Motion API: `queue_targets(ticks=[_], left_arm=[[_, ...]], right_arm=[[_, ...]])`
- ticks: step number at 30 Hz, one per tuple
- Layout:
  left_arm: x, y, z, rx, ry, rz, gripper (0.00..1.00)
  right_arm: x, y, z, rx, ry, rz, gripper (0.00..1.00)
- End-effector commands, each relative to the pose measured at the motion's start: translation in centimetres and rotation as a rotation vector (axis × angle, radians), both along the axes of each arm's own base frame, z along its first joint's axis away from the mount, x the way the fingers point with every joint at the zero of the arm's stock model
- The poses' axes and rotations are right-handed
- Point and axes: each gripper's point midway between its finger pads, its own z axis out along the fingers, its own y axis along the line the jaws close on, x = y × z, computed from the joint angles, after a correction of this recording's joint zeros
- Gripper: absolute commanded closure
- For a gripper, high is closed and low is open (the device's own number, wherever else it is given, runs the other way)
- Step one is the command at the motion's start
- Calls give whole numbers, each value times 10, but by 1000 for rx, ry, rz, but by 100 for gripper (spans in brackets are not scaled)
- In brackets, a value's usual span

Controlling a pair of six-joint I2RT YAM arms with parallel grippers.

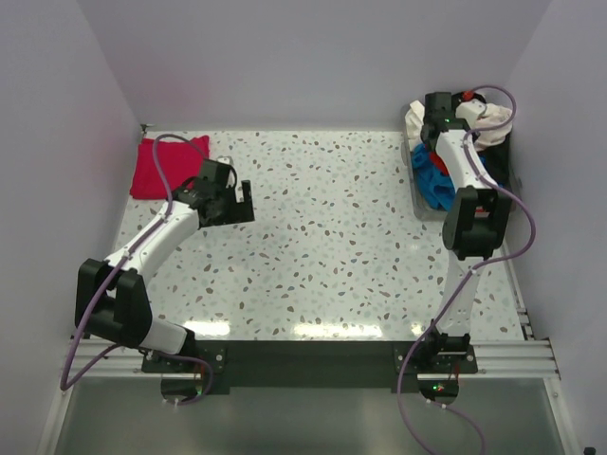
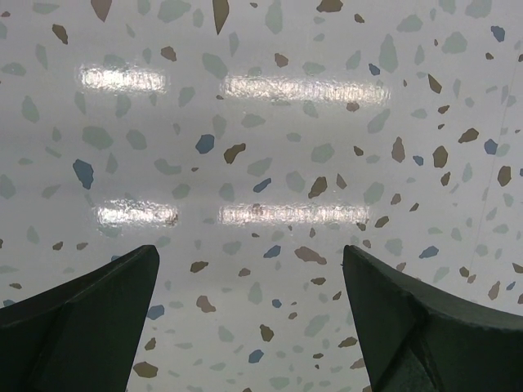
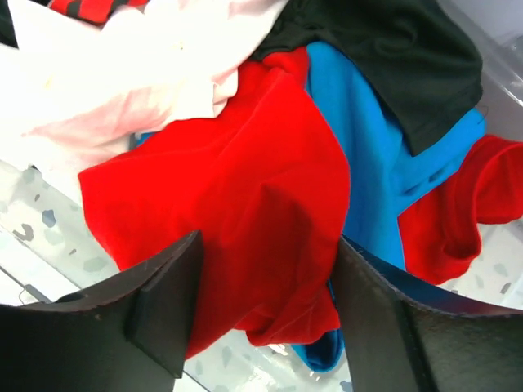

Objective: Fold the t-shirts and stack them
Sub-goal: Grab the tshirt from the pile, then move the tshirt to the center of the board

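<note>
A heap of t-shirts fills a clear bin [image 1: 417,194] at the far right of the table. In the right wrist view a bright red t-shirt [image 3: 237,171] lies on top, with a blue one [image 3: 368,139], a black one [image 3: 400,49] and a white one [image 3: 147,57] around it. My right gripper [image 3: 270,253] is down in the bin, jaws apart astride a raised ridge of the red t-shirt. A folded magenta-pink t-shirt [image 1: 169,166] lies at the far left. My left gripper [image 2: 249,269] hovers open over bare table, just right of that t-shirt.
The speckled tabletop [image 1: 332,246] spreads between the two arms. White walls close in the back and both sides. The bin's clear wall [image 3: 33,204] shows to the left of the right gripper's fingers. A striped red and black cloth [image 3: 90,8] peeks out at the top.
</note>
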Motion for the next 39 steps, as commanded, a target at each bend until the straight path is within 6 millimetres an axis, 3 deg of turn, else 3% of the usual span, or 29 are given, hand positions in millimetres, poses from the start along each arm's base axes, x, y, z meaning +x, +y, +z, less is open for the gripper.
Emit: queue_targets(ticks=[1,4,5,7,8,10,20,26,31,34,39], left_arm=[[16,-2,17,-9,-72,-18,0],[17,-2,19,-11,-78,-15,0],[17,-2,20,-11,-81,-16,0],[20,-2,23,-14,-91,-15,0],[20,-2,24,-14,-91,-19,0],[21,-2,26,-14,-95,-20,0],[27,-7,36,-41,-135,-33,0],[28,-6,47,-48,-166,-25,0],[20,-4,49,-55,-172,-17,0],[18,-4,49,-58,-173,-17,0],[14,-3,50,-63,-173,-16,0]], right_arm=[[1,-13,14,35,-44,-41,38],[3,-14,17,39,-51,-32,52],[2,-15,17,46,-50,-30,71],[1,-12,20,73,-54,-13,88],[-1,-10,34,79,-85,-6,100],[-1,-6,57,98,-150,9,100],[-33,-7,248,49,-601,46,100],[-43,5,335,49,-817,127,100],[-53,9,386,20,-967,176,100],[-57,6,407,-15,-1022,176,100],[-47,3,424,-41,-1087,169,100]])
